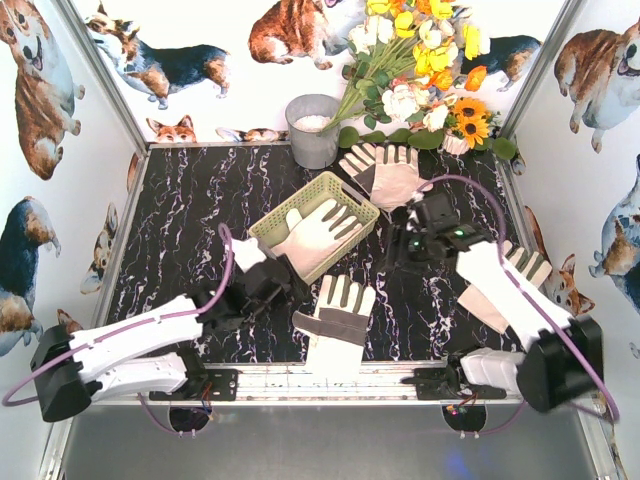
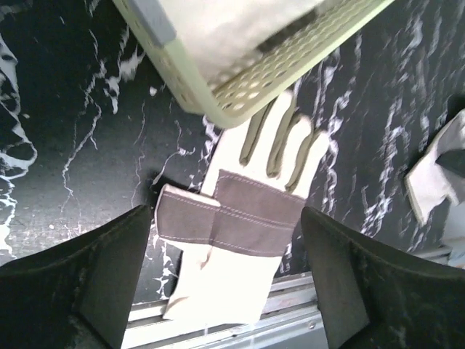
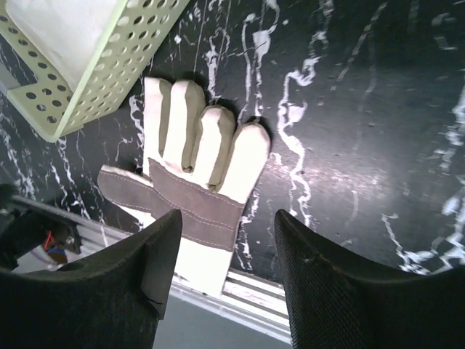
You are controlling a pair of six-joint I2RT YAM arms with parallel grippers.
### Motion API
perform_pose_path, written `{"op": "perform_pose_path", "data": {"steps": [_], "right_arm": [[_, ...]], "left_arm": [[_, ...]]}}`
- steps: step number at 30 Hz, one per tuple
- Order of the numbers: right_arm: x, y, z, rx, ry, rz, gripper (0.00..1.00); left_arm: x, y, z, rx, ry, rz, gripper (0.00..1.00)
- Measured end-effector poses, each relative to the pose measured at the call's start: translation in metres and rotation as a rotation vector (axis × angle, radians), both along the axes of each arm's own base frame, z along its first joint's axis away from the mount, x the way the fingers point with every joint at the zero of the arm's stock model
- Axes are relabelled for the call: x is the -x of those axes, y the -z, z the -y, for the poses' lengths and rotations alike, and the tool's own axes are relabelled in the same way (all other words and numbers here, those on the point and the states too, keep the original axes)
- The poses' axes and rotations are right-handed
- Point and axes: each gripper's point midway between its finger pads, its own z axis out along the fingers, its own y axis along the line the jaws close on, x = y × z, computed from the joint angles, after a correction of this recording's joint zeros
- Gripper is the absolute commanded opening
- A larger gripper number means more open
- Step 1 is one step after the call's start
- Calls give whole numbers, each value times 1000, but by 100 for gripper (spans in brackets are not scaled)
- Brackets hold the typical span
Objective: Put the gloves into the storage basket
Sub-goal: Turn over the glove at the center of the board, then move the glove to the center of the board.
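Observation:
The pale yellow-green storage basket (image 1: 270, 221) sits mid-table with one cream glove (image 1: 318, 232) lying in it. A second glove with a grey palm patch (image 1: 335, 318) lies flat at the front edge, its cuff on the metal rail. It also shows in the left wrist view (image 2: 232, 233) and the right wrist view (image 3: 192, 182). A third glove (image 1: 385, 172) lies behind the basket. A fourth (image 1: 522, 272) lies partly under the right arm. My left gripper (image 1: 275, 285) (image 2: 227, 291) is open and empty, left of the front glove. My right gripper (image 1: 400, 250) (image 3: 225, 269) is open and empty, right of the basket.
A grey metal bucket (image 1: 312, 130) stands at the back, with a flower bunch (image 1: 420, 70) to its right. A metal rail (image 1: 330, 382) runs along the front edge. Printed walls close in the left, back and right sides. The basket's latticed wall shows in both wrist views (image 2: 290, 73) (image 3: 109, 73).

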Motion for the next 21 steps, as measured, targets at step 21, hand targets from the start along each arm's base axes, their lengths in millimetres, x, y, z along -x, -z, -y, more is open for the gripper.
{"op": "perform_pose_path", "data": {"steps": [21], "right_arm": [[-15, 17, 198, 272, 691, -102, 67]], "left_arm": [[-115, -111, -120, -231, -190, 180, 98]]}}
